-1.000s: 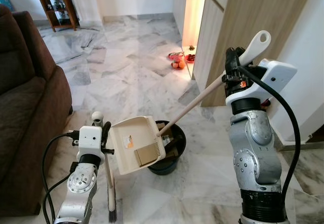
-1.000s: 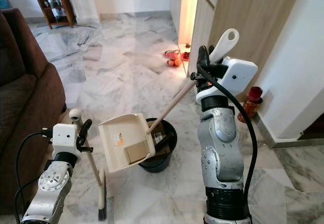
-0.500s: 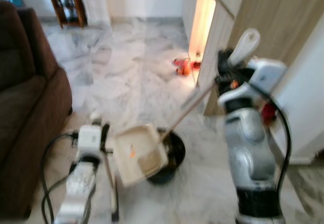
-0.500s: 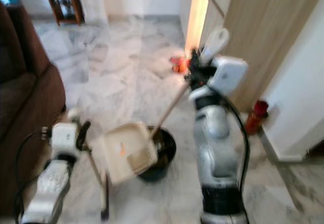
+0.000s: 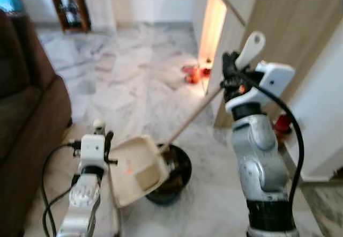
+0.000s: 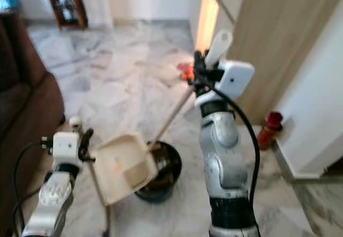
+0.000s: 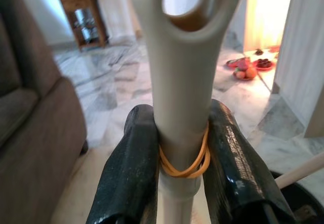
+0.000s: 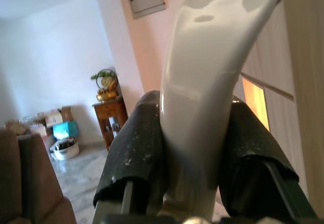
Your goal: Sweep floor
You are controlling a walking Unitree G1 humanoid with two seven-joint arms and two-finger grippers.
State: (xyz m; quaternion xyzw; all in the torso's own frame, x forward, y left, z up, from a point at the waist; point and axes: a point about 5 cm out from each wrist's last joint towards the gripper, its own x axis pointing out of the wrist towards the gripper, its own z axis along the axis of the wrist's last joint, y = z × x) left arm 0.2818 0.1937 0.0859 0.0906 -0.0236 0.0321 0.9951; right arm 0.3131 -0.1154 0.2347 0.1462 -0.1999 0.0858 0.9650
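Two long-handled tools in grip. Sofa [image 5: 24, 103] along robot's left; marble floor [image 5: 134, 87] ahead. Dustpan [image 5: 140, 168]: long axis diagonal, handle rising toward robot's right, pan tilted over black bucket [image 5: 177, 178]. Orange label on pan, unreadable. Right gripper [image 5: 231, 75], arm raised, clamped on dustpan handle. Left gripper [image 7: 179, 153], arm low, clamped on broom handle [image 7: 183, 82], upright, yellow rubber band [image 7: 183, 165] around it.

From our head, both eye views look forward and down across the marble floor [image 5: 134, 81], sharing the black bin [image 5: 172, 175] between our arms. Our left wrist view looks along its fingers [image 7: 132, 168], very close, toward the broom handle. Our right wrist view tilts upward toward the wall [image 8: 61, 57].
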